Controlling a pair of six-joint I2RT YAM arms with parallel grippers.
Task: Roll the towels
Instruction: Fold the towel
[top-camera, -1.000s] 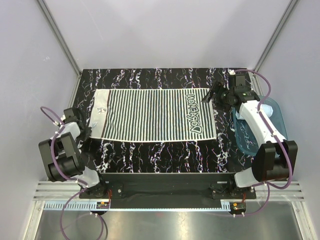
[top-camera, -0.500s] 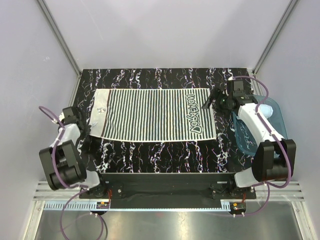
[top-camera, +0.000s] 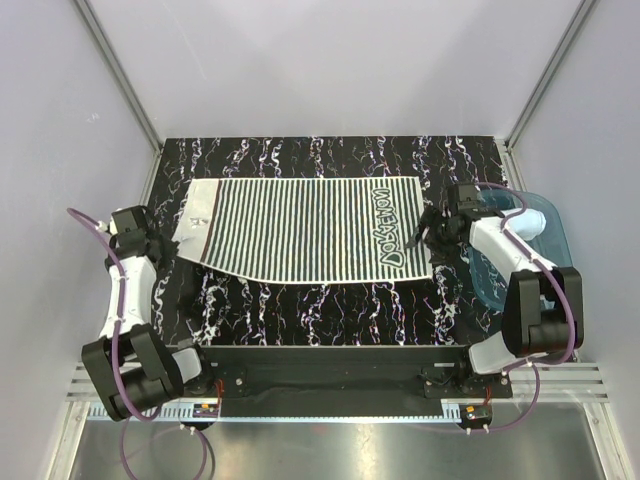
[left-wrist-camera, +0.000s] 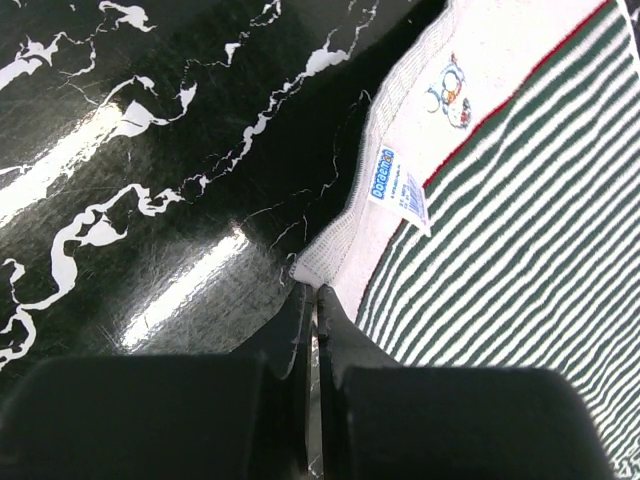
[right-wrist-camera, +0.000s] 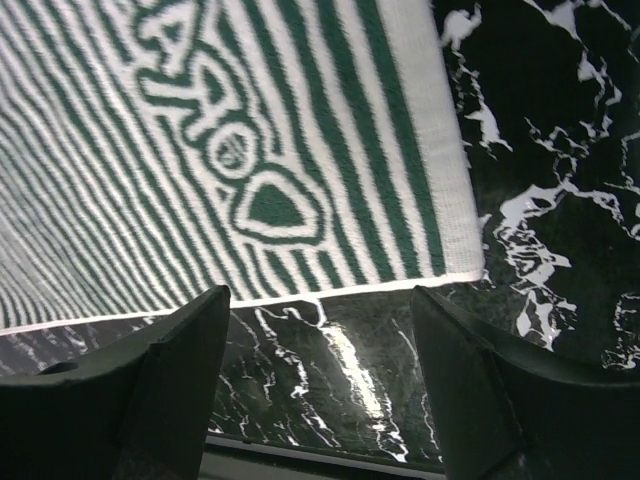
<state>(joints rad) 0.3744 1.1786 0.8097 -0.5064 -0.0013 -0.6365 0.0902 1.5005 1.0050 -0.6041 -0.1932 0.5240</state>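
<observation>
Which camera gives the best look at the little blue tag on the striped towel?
The left wrist view: the blue tag sits close up near the striped towel's corner. The top view shows at most a speck there; the right wrist view shows the towel's other end, without it.

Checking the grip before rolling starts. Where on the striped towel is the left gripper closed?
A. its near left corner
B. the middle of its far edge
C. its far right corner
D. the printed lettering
A: the left wrist view shows the left gripper shut, with the near left corner of the striped towel pinched at its tips.
</observation>
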